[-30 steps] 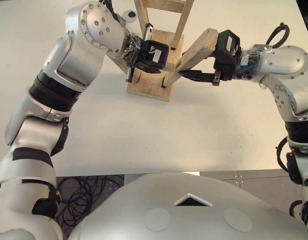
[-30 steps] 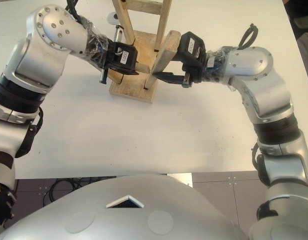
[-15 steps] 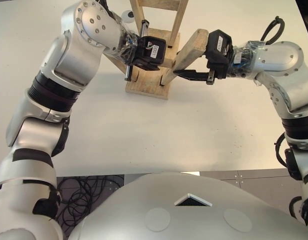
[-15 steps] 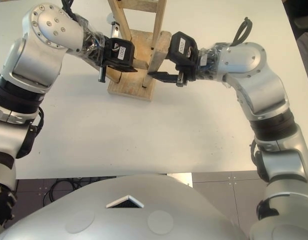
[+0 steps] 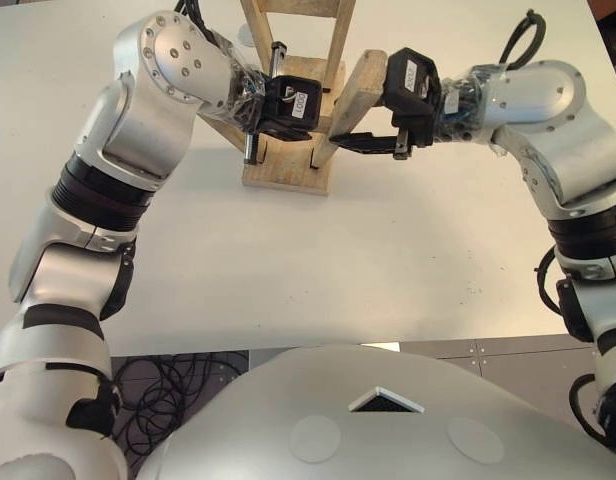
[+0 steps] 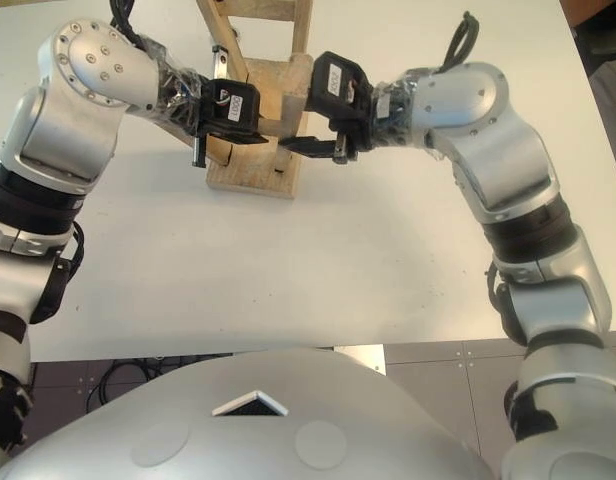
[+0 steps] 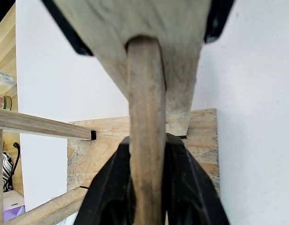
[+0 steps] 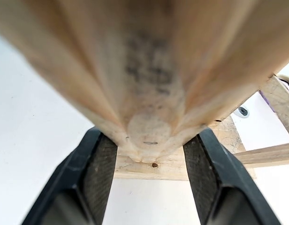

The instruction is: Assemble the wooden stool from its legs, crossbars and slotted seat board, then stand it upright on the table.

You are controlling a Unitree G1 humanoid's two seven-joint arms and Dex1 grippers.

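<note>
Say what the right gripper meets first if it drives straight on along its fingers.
Probably the crossbar in the left gripper: the right gripper points across the leg it grips, whose far end already sits at the board. Depth is hard to judge.

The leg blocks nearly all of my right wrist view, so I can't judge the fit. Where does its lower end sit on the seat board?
Observer: The leg meets the seat board by its near right corner, at a slot. How deep it sits, I cannot tell.
Operator: Is it upright?
Observer: No. It is tilted in the right end effector, with its top leaning to the robot's right.
Operator: And the left arm?
Observer: The left end effector is shut on a crossbar that runs into the leg's face.
</note>
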